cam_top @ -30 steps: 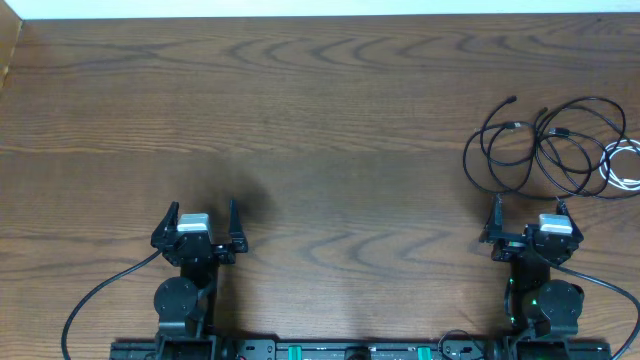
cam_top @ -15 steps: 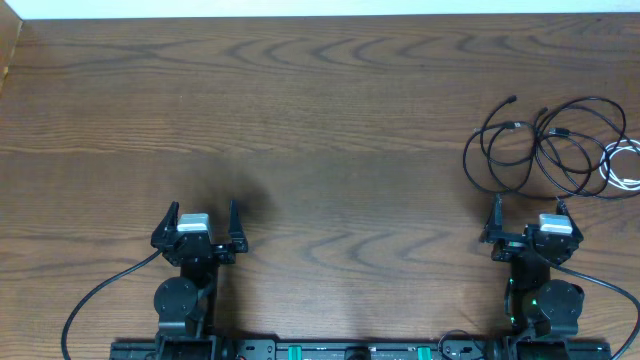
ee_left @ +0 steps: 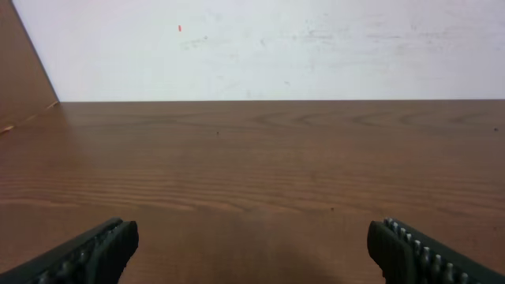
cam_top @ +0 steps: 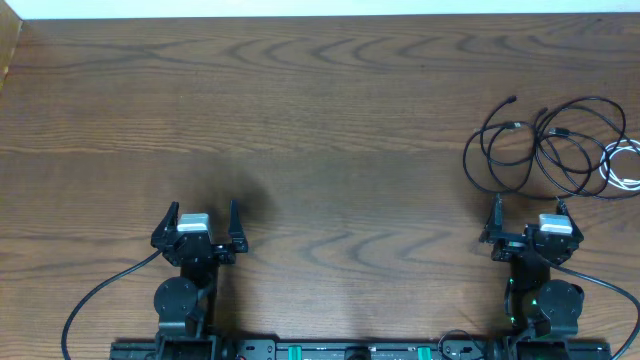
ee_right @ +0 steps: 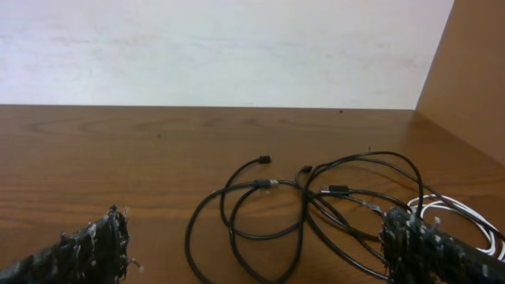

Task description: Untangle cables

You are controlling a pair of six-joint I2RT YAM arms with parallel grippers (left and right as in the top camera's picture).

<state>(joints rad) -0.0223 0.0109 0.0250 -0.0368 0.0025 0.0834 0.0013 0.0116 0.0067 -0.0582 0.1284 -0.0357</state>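
The cables lie in a tangle at the table's right side: looped black cords [cam_top: 540,145] and a small white cord [cam_top: 622,165] at the far right edge. In the right wrist view the black loops [ee_right: 304,209] spread just ahead of the fingers, with the white cord [ee_right: 465,213] to the right. My right gripper [cam_top: 528,218] sits just in front of the tangle, open, with nothing between its fingers. My left gripper [cam_top: 200,218] rests open at the near left, far from the cables; its view shows bare wood and the white wall behind.
A wooden side wall [ee_right: 465,71] rises close to the right of the cables. Another wooden wall [ee_left: 24,71] stands at the table's far left. A white wall [ee_left: 268,47] runs behind the far edge. Thick black arm wires trail near the bases [cam_top: 100,290].
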